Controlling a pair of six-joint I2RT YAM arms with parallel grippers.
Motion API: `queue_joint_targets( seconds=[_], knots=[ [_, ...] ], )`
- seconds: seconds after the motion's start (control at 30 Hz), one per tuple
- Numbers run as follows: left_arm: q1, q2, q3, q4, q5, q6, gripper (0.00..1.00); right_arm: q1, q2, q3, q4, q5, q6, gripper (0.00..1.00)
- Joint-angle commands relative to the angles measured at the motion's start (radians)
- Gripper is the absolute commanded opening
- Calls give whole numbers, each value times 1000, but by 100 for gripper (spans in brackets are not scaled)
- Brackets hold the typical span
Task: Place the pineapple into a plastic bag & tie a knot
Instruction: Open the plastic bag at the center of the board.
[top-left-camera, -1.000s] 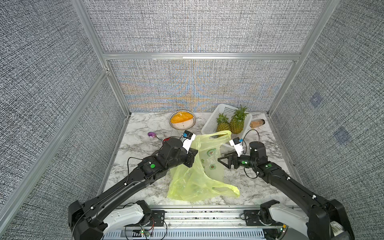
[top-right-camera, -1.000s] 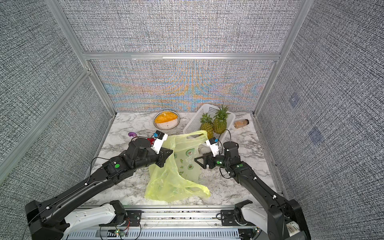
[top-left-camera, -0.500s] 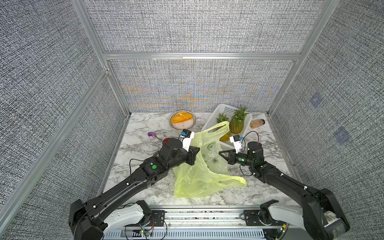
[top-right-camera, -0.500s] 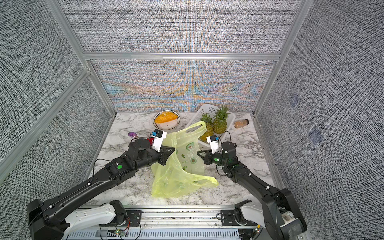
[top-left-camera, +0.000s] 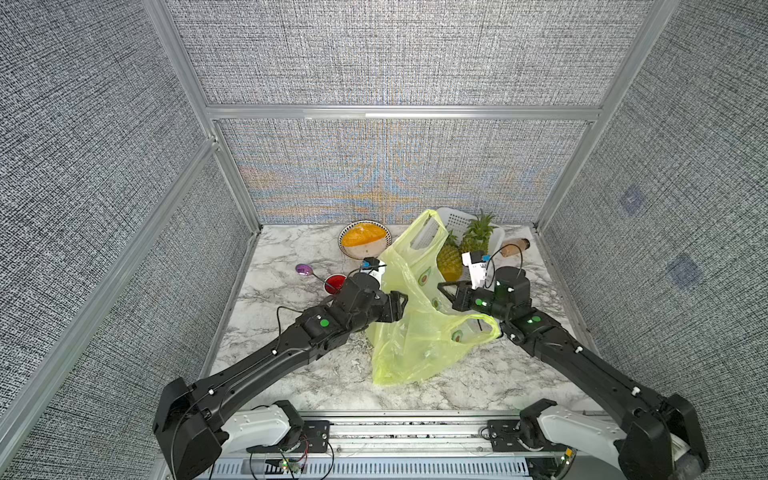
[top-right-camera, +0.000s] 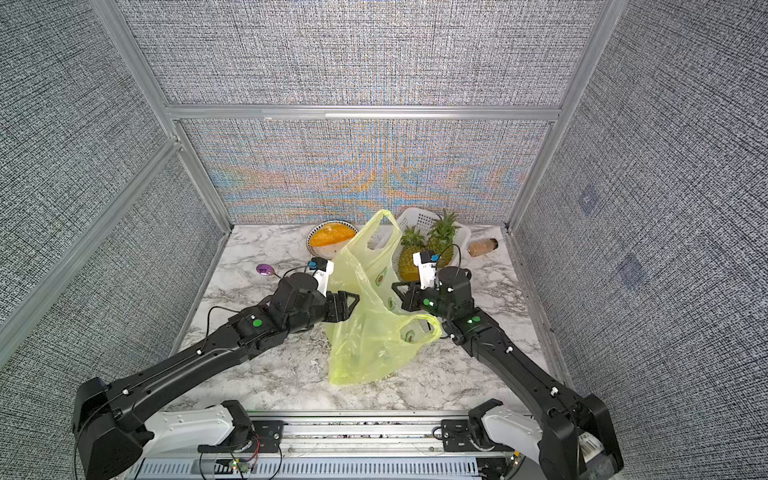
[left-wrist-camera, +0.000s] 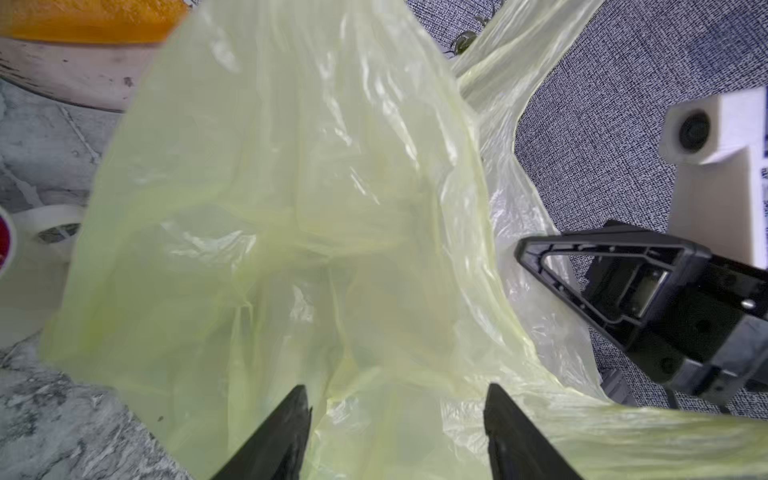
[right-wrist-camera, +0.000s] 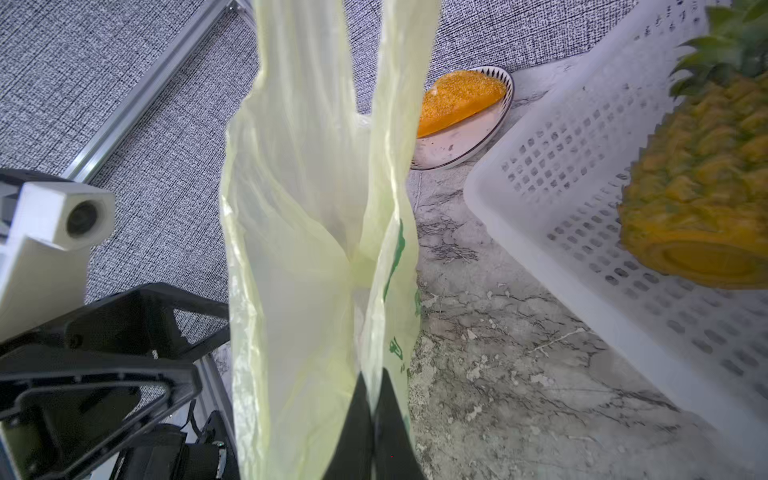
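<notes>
The yellow-green plastic bag (top-left-camera: 415, 332) (top-right-camera: 365, 332) stands crumpled on the marble table between my two arms. One handle (top-left-camera: 428, 224) rises upright and the other loop (top-left-camera: 478, 328) droops to the right; no knot is in view. My right gripper (top-left-camera: 442, 286) (right-wrist-camera: 372, 378) is shut on the plastic bag's (right-wrist-camera: 307, 249) edge. My left gripper (top-left-camera: 399, 305) (left-wrist-camera: 397, 399) stands open against the bag's left side, with bag film (left-wrist-camera: 291, 187) between its fingers. Two pineapples (top-left-camera: 449, 264) (top-left-camera: 478, 237) sit in the basket behind the bag, one of them (right-wrist-camera: 702, 208) close to my right wrist.
The white perforated basket (top-left-camera: 457, 216) (right-wrist-camera: 582, 187) stands at the back right. A bowl (top-left-camera: 365, 239) of orange food is at the back centre. A purple object (top-left-camera: 303, 269) and a red cup (top-left-camera: 334, 282) lie behind my left arm. A brown jar (top-left-camera: 515, 247) lies at the far right.
My right gripper has shut on the bag's edge. My left gripper has opened. The bag has been pulled up, and one handle now stands tall in front of the basket.
</notes>
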Motion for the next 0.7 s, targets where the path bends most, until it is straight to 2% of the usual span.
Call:
queue_joint_targets(
  seconds=[0.0,0.17,0.4,0.53,0.67],
  knots=[
    [-3,9,34,-10,17,-34,75,39,3,34,-59,111,23,0],
    [-3,35,102,-26,14,-76,92,97,34,121,-77,154,9,0],
    [-3,151,240,-152,-6,-130,92,160,60,172,-88,197,-4,0],
    [-3,201,283,-210,-53,-168,84,187,63,187,-93,214,-11,0],
    [-3,243,318,-282,-117,-205,63,208,60,194,-95,226,-12,0]
  ],
)
